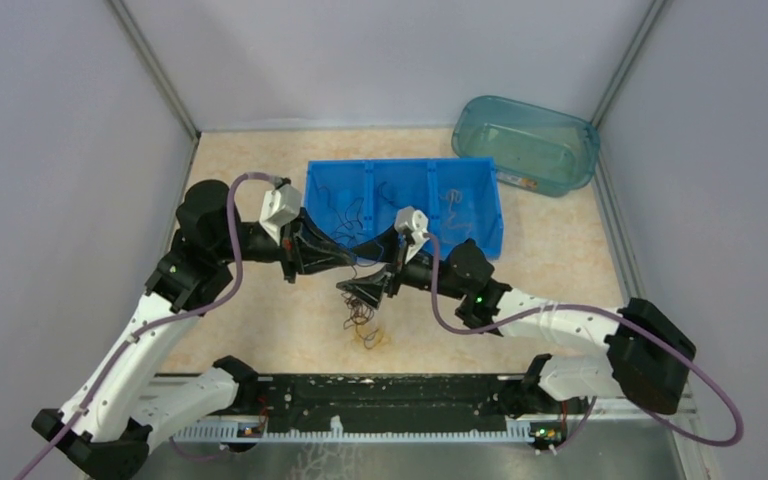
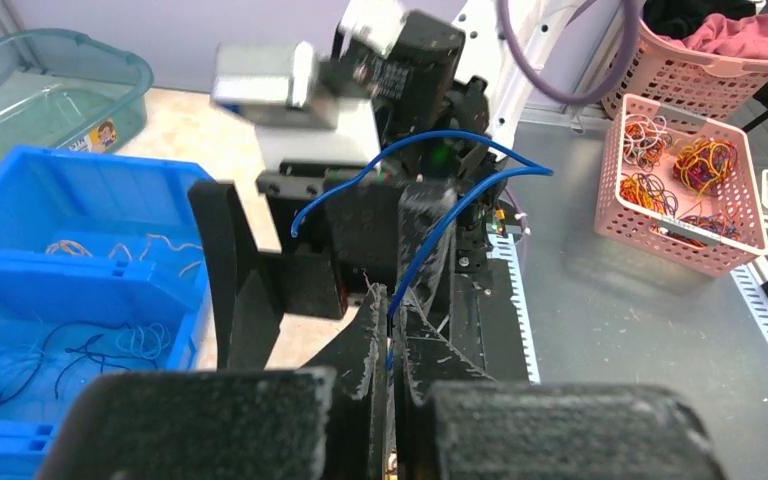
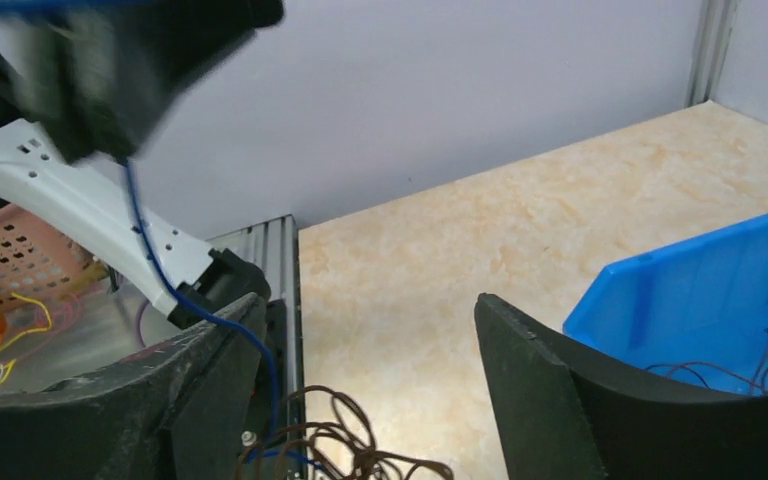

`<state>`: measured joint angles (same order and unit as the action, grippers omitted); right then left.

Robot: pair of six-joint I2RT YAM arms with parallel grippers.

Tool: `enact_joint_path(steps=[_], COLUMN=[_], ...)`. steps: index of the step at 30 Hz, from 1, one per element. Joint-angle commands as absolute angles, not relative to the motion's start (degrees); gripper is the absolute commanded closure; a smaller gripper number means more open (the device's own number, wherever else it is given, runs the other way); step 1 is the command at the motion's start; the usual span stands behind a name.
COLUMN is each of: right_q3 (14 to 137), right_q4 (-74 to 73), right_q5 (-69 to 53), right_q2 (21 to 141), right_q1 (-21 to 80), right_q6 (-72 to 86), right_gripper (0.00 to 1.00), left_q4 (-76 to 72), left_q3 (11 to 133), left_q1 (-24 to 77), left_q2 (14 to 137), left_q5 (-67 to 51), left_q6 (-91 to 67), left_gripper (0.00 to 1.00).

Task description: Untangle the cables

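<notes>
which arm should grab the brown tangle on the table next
Right. The right gripper hangs open over the brown tangle. The left gripper is shut on a blue wire, so it is busy.

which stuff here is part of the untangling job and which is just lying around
Job: cable tangle; blue cable pinched in the left pincer; open right pincer; blue bin holding loose cables.
Lying about: teal tub; pink baskets of wire bundles.
</notes>
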<state>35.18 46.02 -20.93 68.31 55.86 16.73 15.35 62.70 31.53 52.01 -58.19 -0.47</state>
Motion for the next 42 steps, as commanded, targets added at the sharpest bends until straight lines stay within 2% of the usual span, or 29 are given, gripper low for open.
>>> enact_joint_path(steps=[1, 4, 9, 21, 29, 36, 42], right_q3=[36.04, 33.01, 31.02, 27.91, 25.73, 25.02, 21.65], right_q4=[56.40, 60.79, 63.51, 67.28, 72.06, 72.31, 74.43], right_q5=[-21.79, -21.08, -21.02, -18.63, -18.60, -18.33, -16.67], right_q2=[73.26, 75.59, 79.60, 85.54, 89.06, 90.38, 91.91], right_q1=[57.11, 57.37, 58.53, 59.73, 60.02, 60.12, 60.21], right_q6=[19.16, 21.28, 23.34, 24.60, 27.70, 28.47, 28.39], right_gripper=[0.27, 0.37, 0.43, 0.45, 0.47, 0.53, 0.50], left_q4=[15.65, 15.93, 14.95, 17.18, 15.78, 11.93, 9.30], left_q3=[66.23, 68.51, 71.74, 89.02, 101.70, 109.69, 114.27], left_q1=[31.85, 31.90, 31.92, 32.03, 31.95, 31.92, 31.95], left_q2=[52.10, 52.68, 53.88, 59.25, 61.76, 63.61, 64.95], left_q5=[-60.09, -60.65, -61.49, -58.87, -50.91, -45.33, -39.94], left_q6=[-1.35, -1.47, -2.33, 4.03, 11.01, 13.08, 17.68], left_gripper=[1.00, 1.00, 1.00, 1.00, 1.00, 1.00, 1.00])
